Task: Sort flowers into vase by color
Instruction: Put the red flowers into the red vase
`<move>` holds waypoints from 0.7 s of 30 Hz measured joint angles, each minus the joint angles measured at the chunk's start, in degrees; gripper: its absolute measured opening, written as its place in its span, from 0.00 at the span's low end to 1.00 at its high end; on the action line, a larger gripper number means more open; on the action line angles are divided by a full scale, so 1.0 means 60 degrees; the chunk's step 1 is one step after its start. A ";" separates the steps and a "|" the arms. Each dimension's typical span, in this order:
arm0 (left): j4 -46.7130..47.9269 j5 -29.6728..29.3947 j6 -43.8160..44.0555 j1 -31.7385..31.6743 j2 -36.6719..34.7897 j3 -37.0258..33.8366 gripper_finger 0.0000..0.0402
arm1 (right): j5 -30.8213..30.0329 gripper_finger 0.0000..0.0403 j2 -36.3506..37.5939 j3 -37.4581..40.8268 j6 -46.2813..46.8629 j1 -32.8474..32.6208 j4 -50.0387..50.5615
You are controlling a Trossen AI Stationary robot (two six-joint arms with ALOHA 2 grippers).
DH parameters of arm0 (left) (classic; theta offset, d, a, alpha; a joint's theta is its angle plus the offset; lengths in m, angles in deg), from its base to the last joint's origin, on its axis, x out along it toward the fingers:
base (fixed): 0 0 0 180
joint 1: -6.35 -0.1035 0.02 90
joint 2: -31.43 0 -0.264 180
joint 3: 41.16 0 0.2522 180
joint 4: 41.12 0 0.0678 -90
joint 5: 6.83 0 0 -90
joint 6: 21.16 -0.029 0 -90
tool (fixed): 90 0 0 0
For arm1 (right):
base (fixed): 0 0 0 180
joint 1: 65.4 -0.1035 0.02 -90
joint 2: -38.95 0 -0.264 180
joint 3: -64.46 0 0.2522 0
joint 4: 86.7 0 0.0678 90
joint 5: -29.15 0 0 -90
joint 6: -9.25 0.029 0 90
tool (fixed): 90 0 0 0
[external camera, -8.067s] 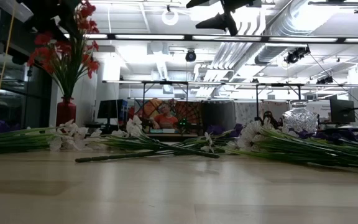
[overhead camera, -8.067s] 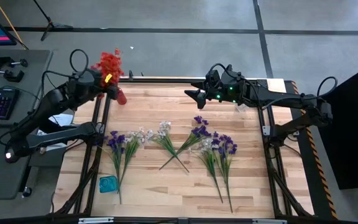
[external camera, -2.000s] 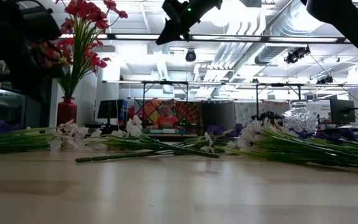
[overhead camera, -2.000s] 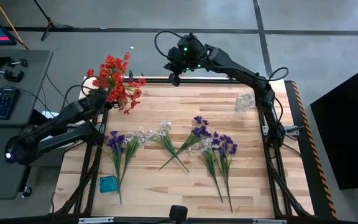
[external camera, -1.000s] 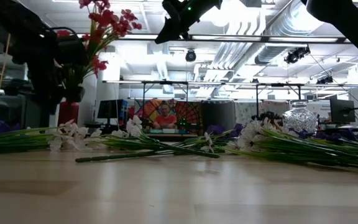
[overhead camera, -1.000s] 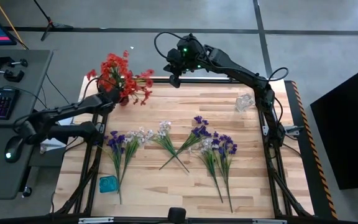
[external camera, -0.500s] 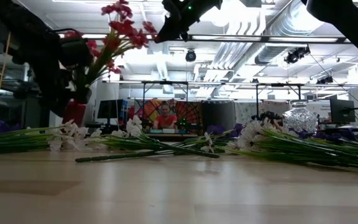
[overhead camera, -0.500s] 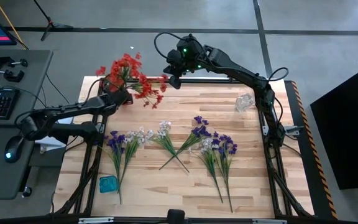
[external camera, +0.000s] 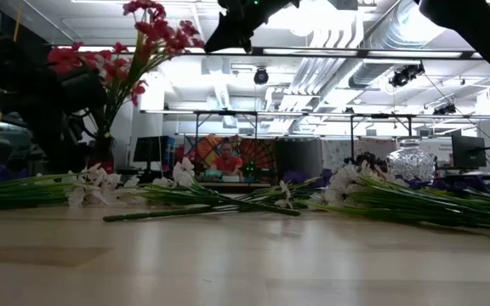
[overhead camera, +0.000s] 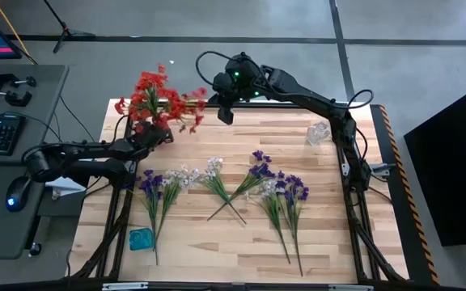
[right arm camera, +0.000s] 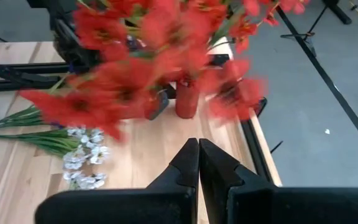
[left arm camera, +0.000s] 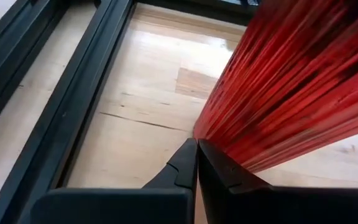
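A small red ribbed vase (right arm camera: 185,99) stands at the table's far left and holds a bunch of red flowers (overhead camera: 157,100). The same vase fills the right of the left wrist view (left arm camera: 291,87). My left gripper (left arm camera: 197,149), shut, lies low beside the vase (overhead camera: 164,132). My right gripper (overhead camera: 226,114) hangs shut and empty, high over the far edge, just right of the red blossoms (external camera: 156,30). Purple and white flowers (overhead camera: 158,187) (overhead camera: 285,194) lie flat on the table's middle. My left gripper lies with the outer side of one shut finger (left arm camera: 229,171) against the vase's ribbed wall (left arm camera: 219,134), low on the vase. The fingers slant down from the table's left. The vase's foot stays on the table, seen in the right wrist view.
A clear glass vase (overhead camera: 318,132) stands at the far right. A small blue thing (overhead camera: 141,238) lies near the front left. More sprigs (overhead camera: 217,182) (overhead camera: 256,174) lie across the middle. The front strip of the table is bare wood. A person (external camera: 225,160) sits in the room behind.
The red bunch swung toward the table's right, then came back toward the left, while the vase's foot stayed near the far left corner. My left gripper closed beside the vase and moved slightly rightward and nearer. My right gripper shifted a little toward the blossoms.
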 joint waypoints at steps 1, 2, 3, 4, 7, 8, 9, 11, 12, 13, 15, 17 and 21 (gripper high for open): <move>-0.0104 -0.0006 -0.0002 0.0000 0.0000 -0.0051 0.00 | 0.0000 0.00 0.0000 0.0000 0.0004 -0.0036 0.0000; -0.0164 -0.0019 -0.0037 0.0000 0.0000 -0.0090 0.00 | 0.0000 0.00 0.0000 0.0000 0.0030 -0.0069 0.0000; -0.0232 -0.0063 -0.0158 -0.0002 0.0000 -0.0124 0.00 | -0.0003 0.00 0.0000 0.0000 0.0033 -0.0092 0.0000; -0.0383 -0.0091 -0.0328 -0.0004 0.0000 -0.0166 0.00 | -0.0003 0.00 0.0000 0.0000 0.0030 -0.0128 0.0000; -0.0632 -0.0120 -0.0776 -0.0004 0.0000 -0.0187 0.00 | -0.0004 0.00 0.0000 0.0000 0.0033 -0.0181 0.0000; -0.0759 -0.0126 -0.0975 -0.0004 0.0000 -0.0187 0.00 | -0.0004 0.00 0.0000 0.0000 0.0033 -0.0185 0.0000; -0.0918 -0.0122 -0.1187 -0.0004 0.0000 -0.0187 0.00 | -0.0004 0.00 0.0000 0.0000 0.0033 -0.0185 0.0000; -0.1213 -0.0070 -0.1688 -0.0004 0.0000 -0.0186 0.00 | -0.0004 0.00 0.0000 0.0000 0.0106 -0.0185 0.0000; -0.1348 -0.0025 -0.1949 -0.0004 0.0000 -0.0187 0.00 | -0.0007 0.00 0.0000 0.0000 0.0189 -0.0185 0.0000; -0.1476 0.0032 -0.2212 -0.0004 0.0000 -0.0187 0.00 | -0.0007 0.00 0.0000 0.0000 0.0233 -0.0185 0.0000; -0.1668 0.0142 -0.2572 -0.0004 0.0000 -0.0187 0.00 | -0.0007 0.00 0.0000 0.0000 0.0254 -0.0185 0.0000; -0.1675 0.0177 -0.2660 0.0000 0.0000 -0.0184 0.00 | -0.0007 0.00 0.0000 0.0000 0.0253 -0.0195 0.0000; -0.1676 0.0363 -0.2718 0.0000 0.0000 -0.0187 0.00 | 0.0000 0.00 0.0000 0.0000 0.0251 -0.0228 0.0000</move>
